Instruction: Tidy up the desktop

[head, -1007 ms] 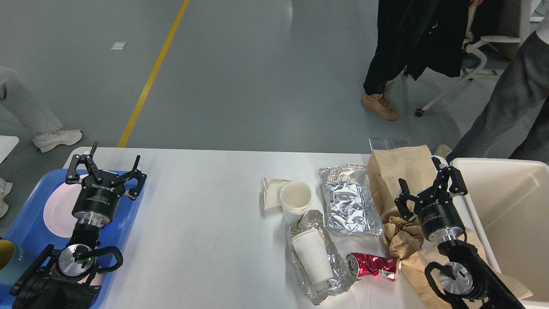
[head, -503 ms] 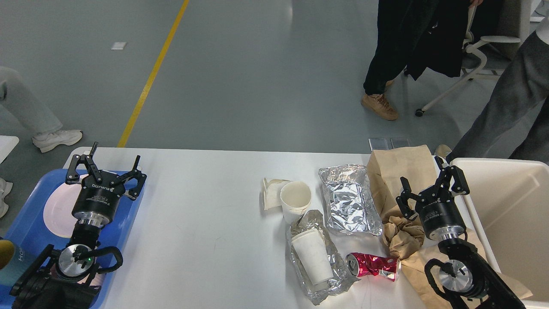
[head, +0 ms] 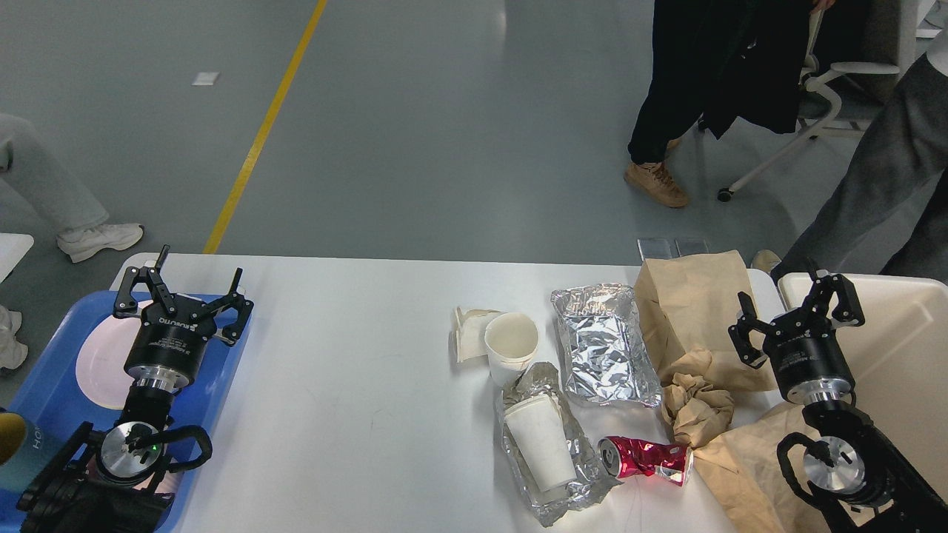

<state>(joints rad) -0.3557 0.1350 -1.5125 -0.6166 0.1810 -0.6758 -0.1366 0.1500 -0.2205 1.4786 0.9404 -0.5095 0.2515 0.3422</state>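
The counter spreads wide below me, its right half littered with a crumpled foil sheet, paper cups, a crushed red can and a brown paper bag. Right of the bag, my right gripper hangs released and empty at the cream bin's left rim, likely where trash belongs. Far left of the bag, my left gripper hovers spread and empty over the blue tray.
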